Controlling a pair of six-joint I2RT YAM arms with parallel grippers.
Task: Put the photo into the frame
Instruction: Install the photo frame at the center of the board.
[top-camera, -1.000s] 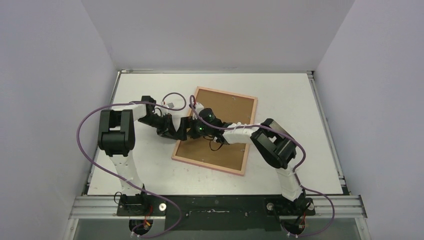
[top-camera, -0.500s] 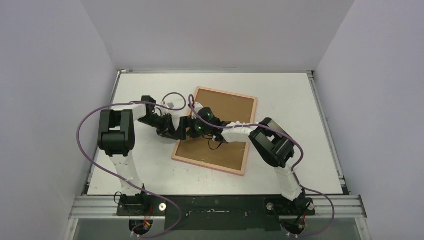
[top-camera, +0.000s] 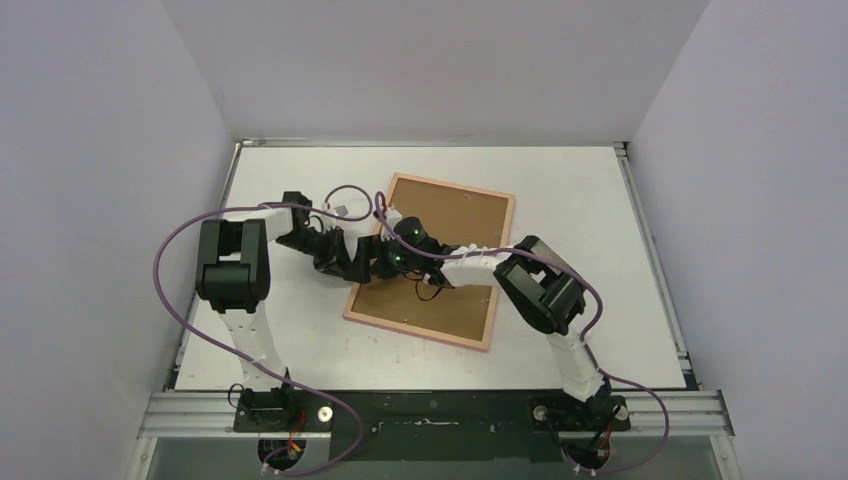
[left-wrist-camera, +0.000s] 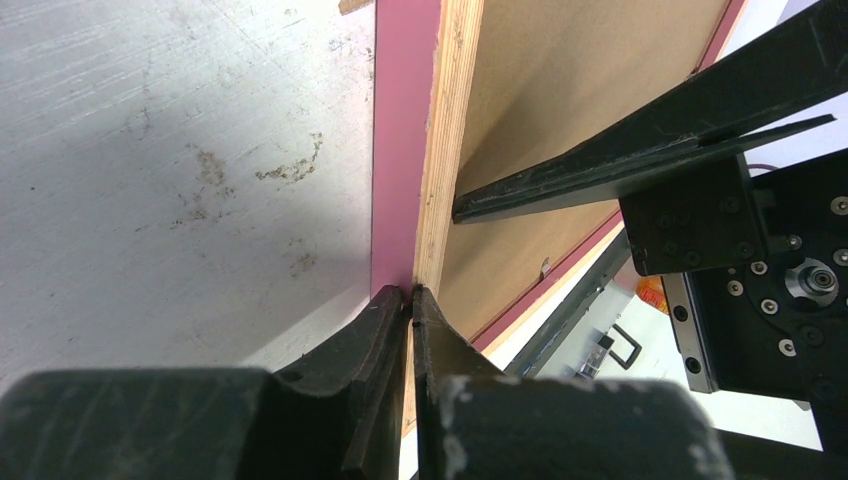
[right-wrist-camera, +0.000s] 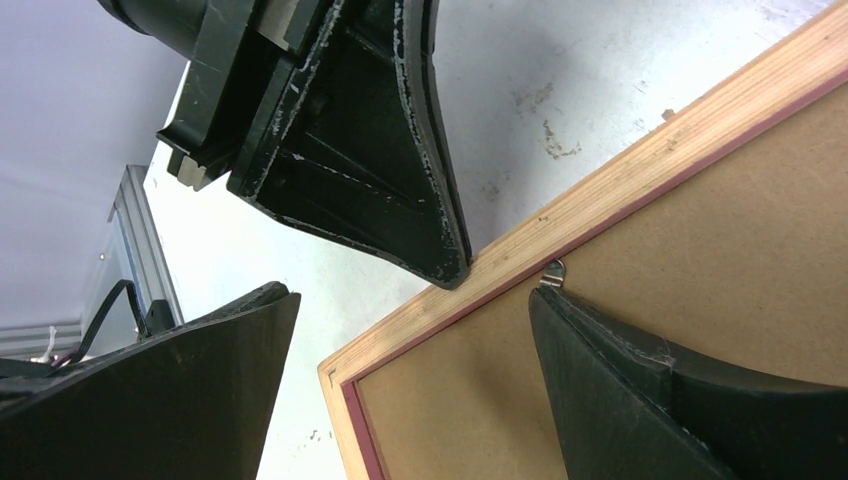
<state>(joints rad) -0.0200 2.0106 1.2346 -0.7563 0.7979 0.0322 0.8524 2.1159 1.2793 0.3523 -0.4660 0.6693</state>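
table white, scuffed | walls pale grey | left jaws together at frame edge | right jaws apart

Frame lies on table, centre-right, w/ backing board in it. L gripper touches frame's left rail; R gripper straddles same rail, beside L.

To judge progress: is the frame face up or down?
Face down. The frame shows its pale wood back and brown board upward; its pink front faces the table.
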